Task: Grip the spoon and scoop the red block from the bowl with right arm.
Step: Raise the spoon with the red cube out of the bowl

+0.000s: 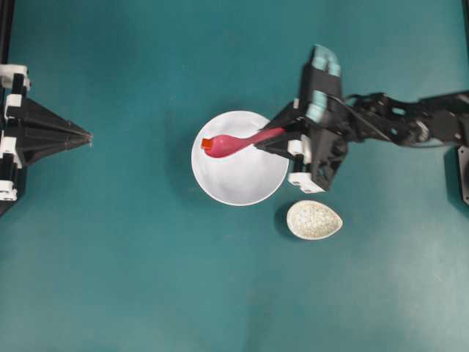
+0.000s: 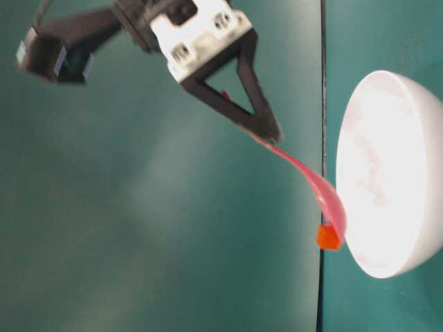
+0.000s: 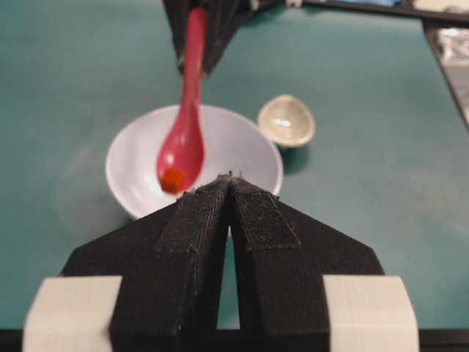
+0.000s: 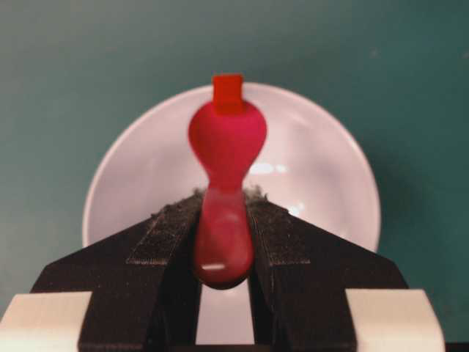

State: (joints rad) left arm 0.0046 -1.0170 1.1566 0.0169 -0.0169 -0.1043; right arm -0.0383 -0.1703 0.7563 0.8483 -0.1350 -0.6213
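Spoon is clamped by its handle in the right gripper, jaws closed partway on it, handle end showing between the pads in the right wrist view. Spoon's scoop reaches out over the bowl and hangs above it, clear of the rim in the table-level view. Block sits at the far tip of the scoop, near the bowl's left rim as seen from overhead; in the right wrist view it looks perched on the front lip, not deep in the scoop, while the left wrist view shows it lying inside the tip. Cannot tell which reading is right. Judgement: grip step done, scoop step essentially done, block is out of the bowl and riding on the spoon. What is left, if anything, is keeping it level; a tilt forward would likely tip the block off. Left gripper is parked at the left edge of the bench, jaws together, holding nothing. Speckled dish lies just beside the bowl, untouched.
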